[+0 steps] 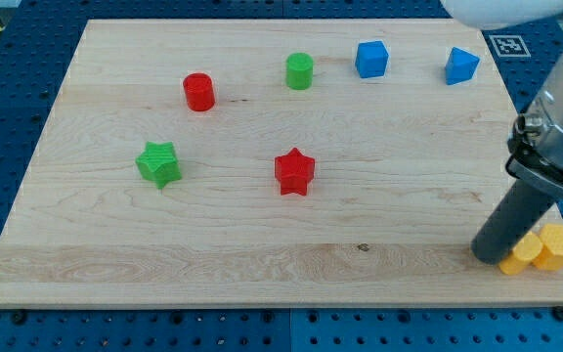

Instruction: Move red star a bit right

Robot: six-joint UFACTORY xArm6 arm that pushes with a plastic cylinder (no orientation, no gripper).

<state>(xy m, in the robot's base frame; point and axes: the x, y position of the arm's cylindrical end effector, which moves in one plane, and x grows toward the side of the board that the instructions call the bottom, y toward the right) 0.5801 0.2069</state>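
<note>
Red star [294,171] sits near the middle of the desk [262,264], slightly toward the view's bottom. It is squat with no clear long axis; one point faces the view's top.

To its left, well apart: green star [158,162]. Toward the view's top: red cylinder [198,92], green cylinder [300,71], blue cube [371,59], and a blue block [461,66] of wedge-like shape at far right. The board directly right of the red star holds no block.

My tip [489,255] rests at the desk's lower right corner, well apart from the red star, touching or just beside two yellow blocks [543,248]; shapes unclear. I carry no fingers, only the rod, holding nothing.
</note>
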